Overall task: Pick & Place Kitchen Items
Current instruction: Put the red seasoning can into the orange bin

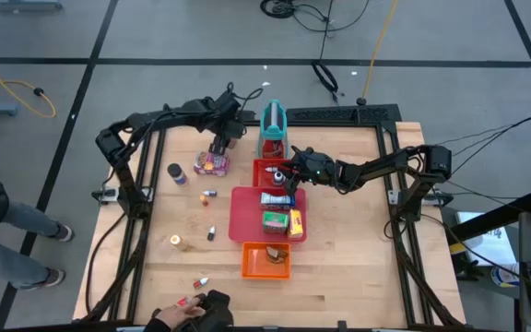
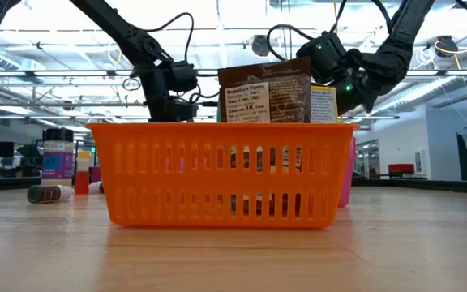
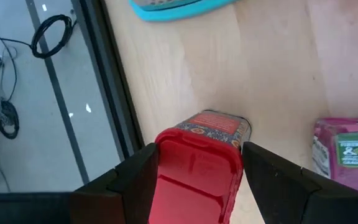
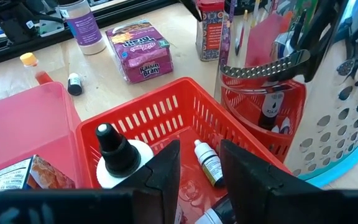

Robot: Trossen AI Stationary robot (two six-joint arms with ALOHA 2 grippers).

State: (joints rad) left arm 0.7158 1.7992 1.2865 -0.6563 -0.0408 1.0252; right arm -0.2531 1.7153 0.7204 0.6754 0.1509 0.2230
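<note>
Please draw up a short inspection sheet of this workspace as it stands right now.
Surface: wooden table, bare wood showing on its right side.
Job's things: red-lidded tin between the left fingers; Raisin Bran packet beside it; purple can, small bottles loose on the left; boxes in the red tray; dropper bottle in the red basket.
Clutter: orange basket holding a brown packet; teal stand.
Grippers: left gripper part open around the tin; right gripper open above the red basket.
Cables: yellow cable, black cables on the floor.
Surroundings: a person's hand at the near edge.
</note>
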